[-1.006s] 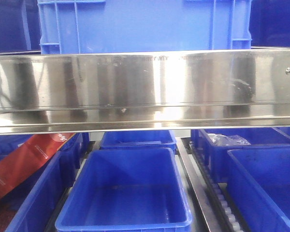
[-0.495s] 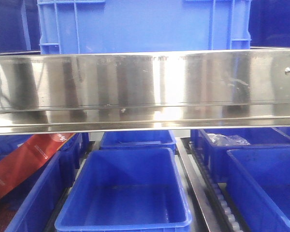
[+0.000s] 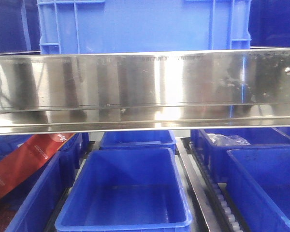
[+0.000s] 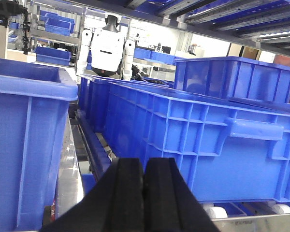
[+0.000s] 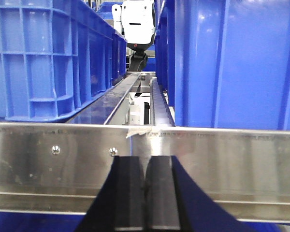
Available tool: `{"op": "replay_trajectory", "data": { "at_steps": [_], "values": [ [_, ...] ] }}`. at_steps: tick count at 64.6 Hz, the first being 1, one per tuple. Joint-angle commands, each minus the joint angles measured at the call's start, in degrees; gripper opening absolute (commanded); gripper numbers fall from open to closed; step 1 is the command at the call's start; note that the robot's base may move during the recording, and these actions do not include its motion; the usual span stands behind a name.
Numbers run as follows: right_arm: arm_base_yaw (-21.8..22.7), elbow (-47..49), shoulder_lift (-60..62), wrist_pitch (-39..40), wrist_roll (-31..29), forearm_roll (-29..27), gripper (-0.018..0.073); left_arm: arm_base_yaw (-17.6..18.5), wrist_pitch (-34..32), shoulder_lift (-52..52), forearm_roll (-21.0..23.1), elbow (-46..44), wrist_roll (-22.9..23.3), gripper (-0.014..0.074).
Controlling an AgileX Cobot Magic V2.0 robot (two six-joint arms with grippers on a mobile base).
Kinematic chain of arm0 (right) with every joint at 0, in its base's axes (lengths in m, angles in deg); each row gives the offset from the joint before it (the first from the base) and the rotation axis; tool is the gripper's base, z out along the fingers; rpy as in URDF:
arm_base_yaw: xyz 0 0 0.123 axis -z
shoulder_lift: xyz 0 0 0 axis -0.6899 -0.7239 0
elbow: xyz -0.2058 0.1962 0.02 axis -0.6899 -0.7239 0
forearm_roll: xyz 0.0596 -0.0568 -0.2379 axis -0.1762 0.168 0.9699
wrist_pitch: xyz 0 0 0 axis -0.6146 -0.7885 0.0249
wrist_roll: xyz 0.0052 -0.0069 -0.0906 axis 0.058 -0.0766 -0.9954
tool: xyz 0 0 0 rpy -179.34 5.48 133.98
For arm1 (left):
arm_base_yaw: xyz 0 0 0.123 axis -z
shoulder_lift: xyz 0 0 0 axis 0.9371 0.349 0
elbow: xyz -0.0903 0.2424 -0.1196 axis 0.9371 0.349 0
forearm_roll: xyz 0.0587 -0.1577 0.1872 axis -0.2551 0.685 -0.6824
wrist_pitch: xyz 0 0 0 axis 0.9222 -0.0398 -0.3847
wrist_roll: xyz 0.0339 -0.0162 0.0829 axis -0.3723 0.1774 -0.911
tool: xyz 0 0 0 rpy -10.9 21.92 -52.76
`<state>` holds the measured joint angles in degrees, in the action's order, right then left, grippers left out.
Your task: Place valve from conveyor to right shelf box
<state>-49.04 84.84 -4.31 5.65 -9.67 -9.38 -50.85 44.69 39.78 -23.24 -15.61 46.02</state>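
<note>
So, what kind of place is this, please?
Probably a warehouse or factory storage area: rows of blue plastic bins on roller tracks, steel shelf rails, and a white humanoid robot behind.

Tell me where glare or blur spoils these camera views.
Front view: bright glare streaks on the steel shelf rail. Left wrist view: the background is washed out behind the white humanoid robot. Right wrist view: soft reflections on the metal rail; crates stay sharp.

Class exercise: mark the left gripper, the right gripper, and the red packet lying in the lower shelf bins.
left gripper (image 4: 144, 193): left wrist view, seam between closed black fingers.
right gripper (image 5: 144, 193): right wrist view, seam between closed fingers.
red packet (image 3: 26, 159): front view, its middle.
</note>
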Motion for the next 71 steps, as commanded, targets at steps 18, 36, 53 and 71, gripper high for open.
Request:
{"op": "replay_trajectory", "data": {
  "at_steps": [18,36,53,71],
  "values": [
    [0.36,-0.17,0.54,0.94,-0.12,1.16,-0.0165,-0.29,-1.01,-0.18,0.19,-0.12,0.28,-0.0111],
    [0.36,-0.17,0.54,0.94,-0.12,1.16,-0.0165,-0.29,-1.01,-0.18,0.19,-0.12,0.28,-0.0111],
    [0.36,-0.17,0.54,0.94,-0.12,1.16,-0.0165,-0.29,-1.01,-0.18,0.19,-0.12,0.28,-0.0111],
    [0.36,-0.17,0.54,0.94,-0.12,1.16,-0.0165,-0.29,-0.02,-0.18,-8.93,-0.12,0.28,-0.0111]
  ]
}}
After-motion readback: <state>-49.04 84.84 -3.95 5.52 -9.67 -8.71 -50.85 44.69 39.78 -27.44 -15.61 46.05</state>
